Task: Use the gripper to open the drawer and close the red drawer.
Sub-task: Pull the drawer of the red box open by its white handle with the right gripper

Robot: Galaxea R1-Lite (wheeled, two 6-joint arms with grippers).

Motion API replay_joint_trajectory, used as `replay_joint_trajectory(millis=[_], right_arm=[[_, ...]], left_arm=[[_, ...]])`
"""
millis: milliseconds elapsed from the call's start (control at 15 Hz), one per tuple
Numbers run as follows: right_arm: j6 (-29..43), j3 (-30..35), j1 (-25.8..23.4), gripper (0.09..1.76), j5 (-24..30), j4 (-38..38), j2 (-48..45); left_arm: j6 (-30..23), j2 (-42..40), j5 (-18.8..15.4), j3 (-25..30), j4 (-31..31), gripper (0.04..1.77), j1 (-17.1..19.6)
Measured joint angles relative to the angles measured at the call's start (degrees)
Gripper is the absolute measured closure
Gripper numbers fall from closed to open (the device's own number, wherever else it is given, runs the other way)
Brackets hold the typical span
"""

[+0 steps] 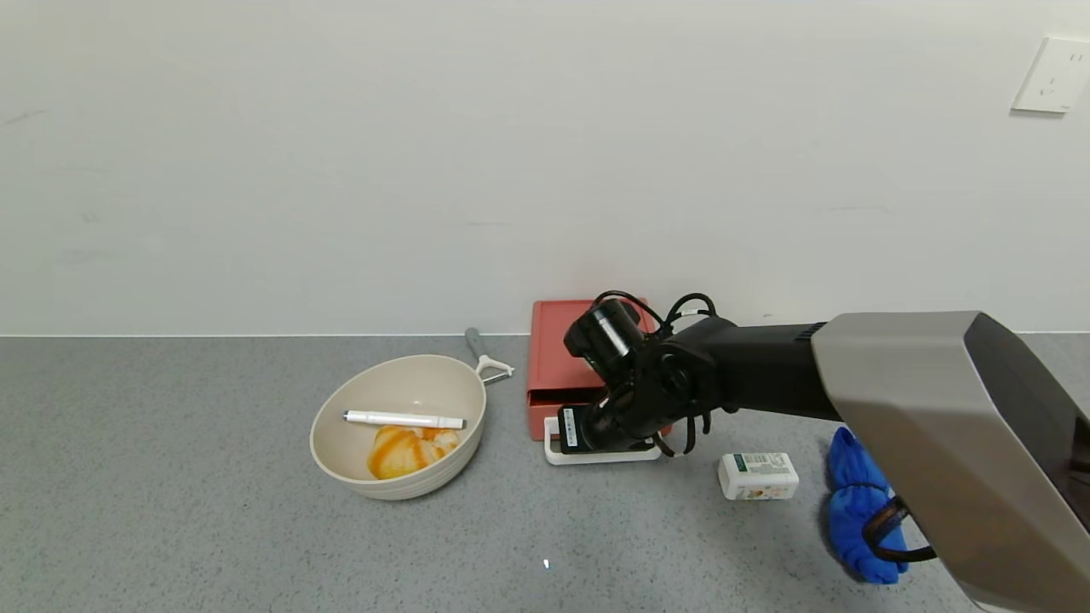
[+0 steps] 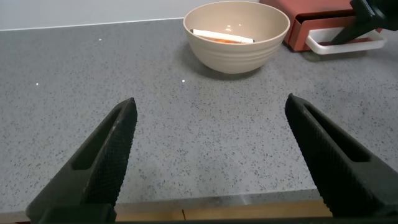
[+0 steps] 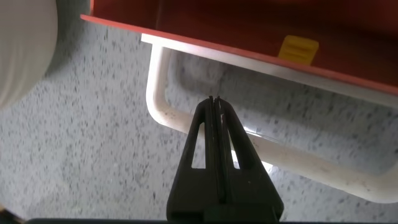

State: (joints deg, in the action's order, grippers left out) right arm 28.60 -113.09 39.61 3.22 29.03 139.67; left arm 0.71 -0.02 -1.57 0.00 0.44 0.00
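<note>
Here, from my head, the red drawer (image 1: 562,362) sits at the table's (image 1: 213,511) back edge, my right gripper (image 1: 572,430) at its white handle (image 1: 600,456). Left wrist: my left gripper's (image 2: 208,162) fingers (image 2: 106,155) spread above the table's near edge. Right wrist: my fingers (image 3: 214,143) pressed together inside the handle loop.

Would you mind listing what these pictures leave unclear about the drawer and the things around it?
- Head view: the right gripper and its arm cover much of the red drawer, so how far the tray is out is unclear.
- Right wrist view: whether the shut fingertips touch the white handle is uncertain.
- Head view: print on the small box is too small.
- Head view: the arm cuts off the blue cloth.
</note>
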Motion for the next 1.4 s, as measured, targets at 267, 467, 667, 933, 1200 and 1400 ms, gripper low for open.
replay_joint_trajectory(millis=[267, 467, 667, 933, 1200, 1400], right_arm=[[2.88, 0.72, 1.23, 1.73, 0.05, 3.28, -0.69], [3.82, 2.84, 2.28, 1.73, -0.02, 3.39, -1.33], [4.36, 6.73, 3.52, 1.73, -0.24, 2.97, -2.79], [4.53, 11.74, 5.07, 1.73, -0.27, 2.84, -5.27], [5.6, 16.37, 6.69, 1.73, -0.28, 3.02, -7.84], [5.72, 17.57, 7.46, 1.73, -0.24, 3.17, -8.94]], left_arm=[[-0.02, -0.02, 0.01, 0.0, 0.0, 0.09, -0.02], [-0.02, -0.02, 0.0, 0.0, 0.0, 0.09, 0.0], [0.0, -0.02, 0.0, 0.0, 0.0, 0.09, 0.0], [0.0, -0.02, 0.01, 0.0, 0.02, 0.09, 0.0], [0.0, -0.02, 0.01, 0.0, 0.02, 0.09, 0.0], [-0.02, -0.02, 0.04, 0.0, 0.0, 0.09, -0.02]])
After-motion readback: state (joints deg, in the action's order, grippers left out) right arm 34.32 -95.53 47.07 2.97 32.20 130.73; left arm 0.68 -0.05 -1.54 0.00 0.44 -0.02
